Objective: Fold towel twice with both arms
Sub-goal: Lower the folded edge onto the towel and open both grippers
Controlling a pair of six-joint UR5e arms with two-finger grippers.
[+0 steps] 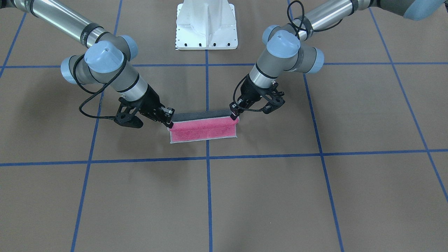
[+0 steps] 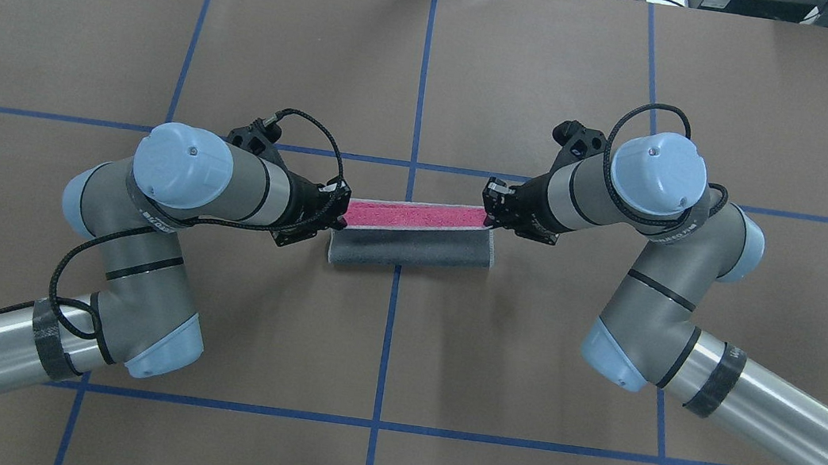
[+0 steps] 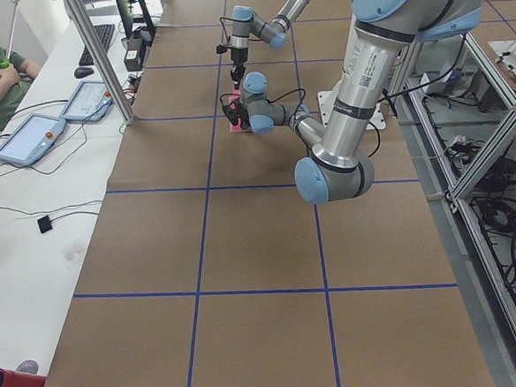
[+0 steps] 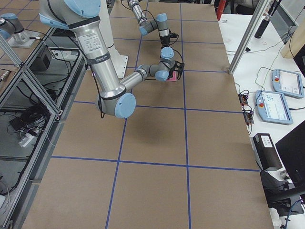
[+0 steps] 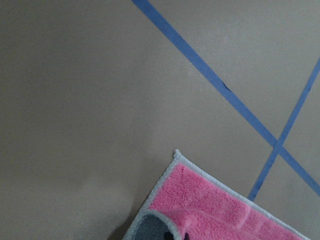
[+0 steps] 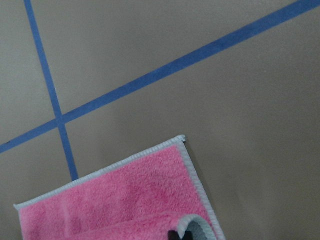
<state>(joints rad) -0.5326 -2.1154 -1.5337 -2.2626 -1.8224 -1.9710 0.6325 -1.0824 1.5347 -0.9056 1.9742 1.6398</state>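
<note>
Bench (image 2: 561, 84), brown, taped in blue: the towel (image 2: 412, 250) is borne near its middle, the far strip pink face up, the near part lifted and rolled over, dark grey shown. Left arm (image 2: 136, 276) and right arm (image 2: 653, 296): the raised edge is held by the left claw (image 2: 339, 212) and right claw (image 2: 492, 206), each pinched onto a corner. First fold judged half done; the corners are best carried level and taut to the far hem and released once borders are matched.
</note>
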